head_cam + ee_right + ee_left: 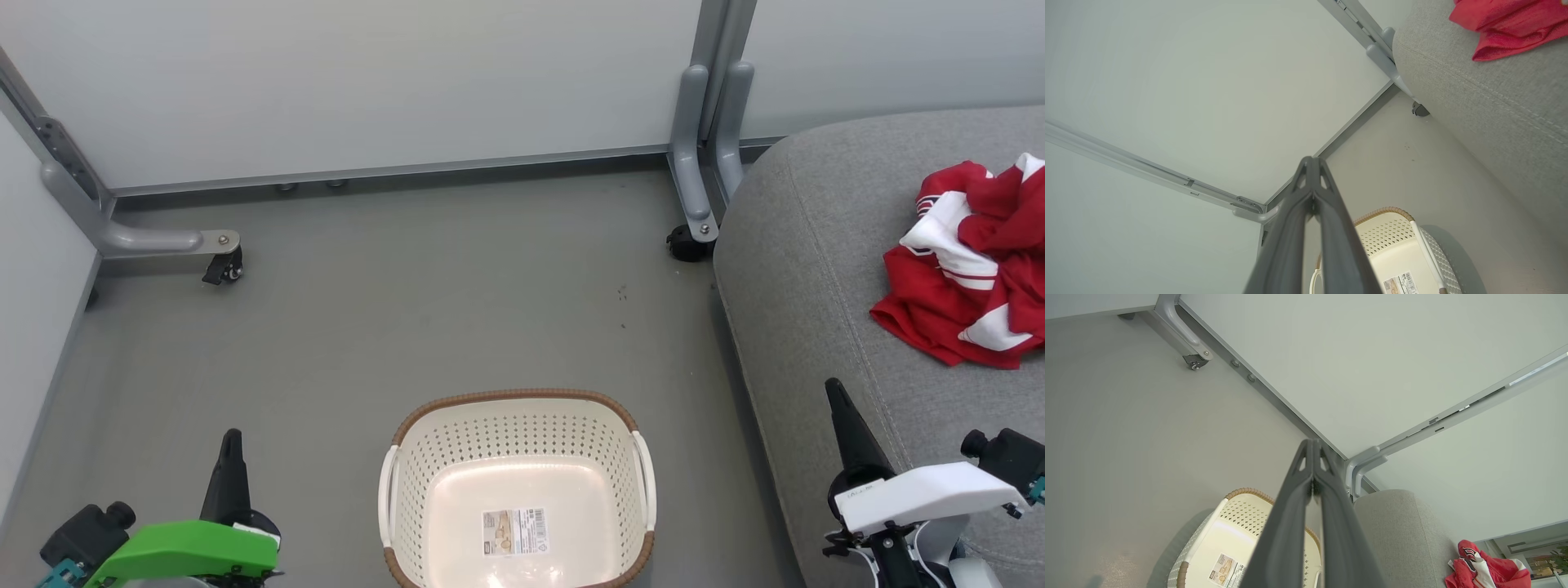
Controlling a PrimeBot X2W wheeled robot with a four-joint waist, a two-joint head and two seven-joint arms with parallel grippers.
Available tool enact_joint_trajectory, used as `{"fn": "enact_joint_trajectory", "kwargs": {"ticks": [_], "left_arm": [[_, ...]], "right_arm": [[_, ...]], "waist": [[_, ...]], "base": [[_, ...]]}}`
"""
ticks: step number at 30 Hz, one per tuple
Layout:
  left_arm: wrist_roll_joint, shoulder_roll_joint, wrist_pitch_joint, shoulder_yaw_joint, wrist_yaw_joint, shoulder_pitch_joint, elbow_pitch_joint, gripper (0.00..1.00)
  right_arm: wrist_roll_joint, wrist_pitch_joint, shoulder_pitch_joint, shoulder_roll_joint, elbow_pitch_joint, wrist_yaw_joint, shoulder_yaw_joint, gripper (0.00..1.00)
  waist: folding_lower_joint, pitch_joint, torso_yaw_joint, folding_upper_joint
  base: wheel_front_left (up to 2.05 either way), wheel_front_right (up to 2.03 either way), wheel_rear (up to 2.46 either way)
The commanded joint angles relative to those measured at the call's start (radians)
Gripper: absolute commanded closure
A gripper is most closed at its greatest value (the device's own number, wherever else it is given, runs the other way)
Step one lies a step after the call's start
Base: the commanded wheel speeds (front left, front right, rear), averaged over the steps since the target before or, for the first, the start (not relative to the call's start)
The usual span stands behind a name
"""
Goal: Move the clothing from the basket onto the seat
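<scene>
The clothing (971, 269) lies in a crumpled red and white heap on the seat (816, 286), at the far right, running past the right edge of the head view; the seat's grey rounded corner curves down to the floor (408, 310) just right of the basket (514, 437). The basket stands on the floor, near and in the middle, apart from the seat; the label (514, 532) on its pale bottom shows in full. The left gripper (232, 445) hangs at the near left above the floor, left of the basket and clear of it; its two dark fingers are pressed together along their length, pointing toward the far wall (367, 82). The right gripper (837, 400) is at the near right, over the seat's near edge, well short of the clothing; its fingers too are closed against each other. A small black wheel (224, 269) sits under the wall's foot at the far left.
</scene>
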State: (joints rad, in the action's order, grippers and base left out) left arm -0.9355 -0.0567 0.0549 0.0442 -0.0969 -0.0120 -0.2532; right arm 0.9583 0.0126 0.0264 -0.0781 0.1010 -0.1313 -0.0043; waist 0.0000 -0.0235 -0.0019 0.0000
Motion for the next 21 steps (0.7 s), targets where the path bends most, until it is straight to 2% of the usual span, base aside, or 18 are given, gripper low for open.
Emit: {"fn": "enact_joint_trajectory", "kwargs": {"ticks": [1, 21], "left_arm": [[-0.032, -0.004, -0.007, 0.009, -0.007, -0.028, 0.013, 1.0], [-0.249, -0.001, -0.063, 0.031, -0.017, -0.056, 0.013, 1.0]], "right_arm": [[0.035, -0.004, -0.027, -0.008, -0.002, 0.0, -0.004, 1.0], [0.259, -0.031, -0.064, -0.01, 0.046, 0.0, -0.022, 1.0]], "waist": [[0.0, 0.0, 0.0, 0.0], [0.0, 0.006, 0.001, 0.0]], "base": [[0.0, 0.0, 0.0], [0.0, 0.0, 0.0]]}}
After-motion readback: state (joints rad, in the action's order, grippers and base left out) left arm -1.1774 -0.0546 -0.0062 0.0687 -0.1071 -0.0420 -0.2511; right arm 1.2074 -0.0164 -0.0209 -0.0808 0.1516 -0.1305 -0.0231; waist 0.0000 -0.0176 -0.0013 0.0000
